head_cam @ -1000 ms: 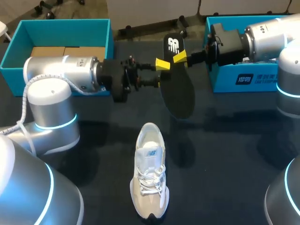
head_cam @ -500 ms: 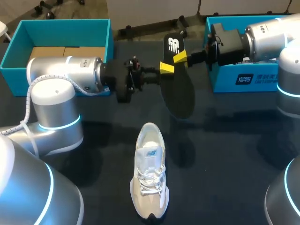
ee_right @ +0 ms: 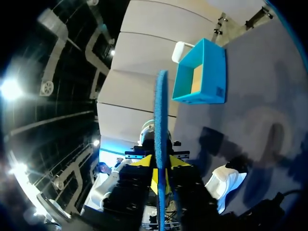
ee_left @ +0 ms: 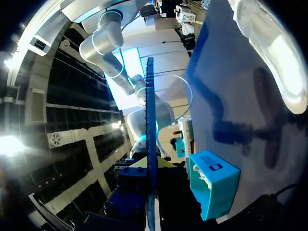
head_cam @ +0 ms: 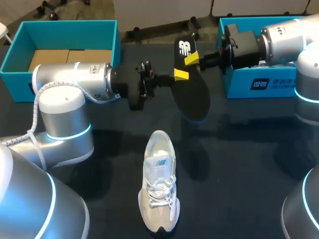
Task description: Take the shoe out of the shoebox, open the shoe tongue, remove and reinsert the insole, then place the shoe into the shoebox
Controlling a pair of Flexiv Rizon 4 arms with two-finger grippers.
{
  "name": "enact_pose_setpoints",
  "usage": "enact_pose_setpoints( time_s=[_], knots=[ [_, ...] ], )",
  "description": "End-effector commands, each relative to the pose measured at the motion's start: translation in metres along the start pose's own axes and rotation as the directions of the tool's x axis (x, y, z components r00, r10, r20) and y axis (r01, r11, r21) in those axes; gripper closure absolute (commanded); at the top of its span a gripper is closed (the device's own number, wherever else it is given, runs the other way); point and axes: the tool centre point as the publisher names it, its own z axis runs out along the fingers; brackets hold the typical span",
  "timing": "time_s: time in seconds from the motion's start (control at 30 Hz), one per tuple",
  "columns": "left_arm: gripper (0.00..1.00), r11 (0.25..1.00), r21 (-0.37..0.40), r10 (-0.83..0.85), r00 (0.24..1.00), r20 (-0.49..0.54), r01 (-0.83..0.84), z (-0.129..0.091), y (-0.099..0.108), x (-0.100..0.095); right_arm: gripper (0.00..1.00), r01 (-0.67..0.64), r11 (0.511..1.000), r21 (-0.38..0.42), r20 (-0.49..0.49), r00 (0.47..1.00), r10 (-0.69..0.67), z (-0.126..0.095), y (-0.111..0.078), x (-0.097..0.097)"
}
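Shoe [head_cam: 158, 186] — upright on dark table [head_cam: 239, 164]

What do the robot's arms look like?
The left arm and right arm are fat silver tubes with glowing blue rings. A white coiled cable runs along the left one. The left gripper and right gripper are black with yellow tips.

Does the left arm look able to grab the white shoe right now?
Probably not yet: the left arm's fingers are shut on the black insole midair, alongside the right arm's fingers. The shoe lies uncovered below.
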Motion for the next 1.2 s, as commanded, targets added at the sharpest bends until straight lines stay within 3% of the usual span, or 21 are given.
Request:
enact_pose_setpoints(
  time_s=[0.03,0.47,0.8,0.97,1.07,1.2],
  knots=[
    [1.00,1.000,0.000,0.005,1.000,-0.010,-0.005,-0.005,0.001,-0.002,0.00,0.007,1.000,-0.025,-0.004,1.000,-0.007,-0.004,-0.008,0.001],
    [1.00,0.999,-0.014,-0.047,0.997,-0.060,0.046,-0.042,0.005,0.000,0.00,0.078,0.997,-0.020,-0.020,0.997,-0.078,-0.009,-0.032,0.003],
    [1.00,0.969,-0.010,-0.247,0.965,-0.085,0.247,-0.083,-0.005,-0.004,0.00,0.083,0.996,-0.044,-0.016,0.996,-0.084,-0.016,-0.046,-0.001],
    [1.00,0.860,-0.011,-0.510,0.858,-0.062,0.511,-0.102,-0.005,-0.010,0.00,0.083,0.996,-0.044,-0.016,0.996,-0.084,-0.016,-0.046,-0.001],
    [1.00,0.719,-0.037,-0.695,0.718,-0.046,0.694,-0.110,-0.004,-0.010,0.00,0.083,0.996,-0.044,-0.016,0.996,-0.084,-0.016,-0.046,-0.001],
    [1.00,0.536,0.031,-0.844,0.536,-0.018,0.844,-0.114,-0.005,-0.010,0.00,0.083,0.996,-0.044,-0.016,0.996,-0.084,-0.016,-0.046,-0.001]
  ],
)
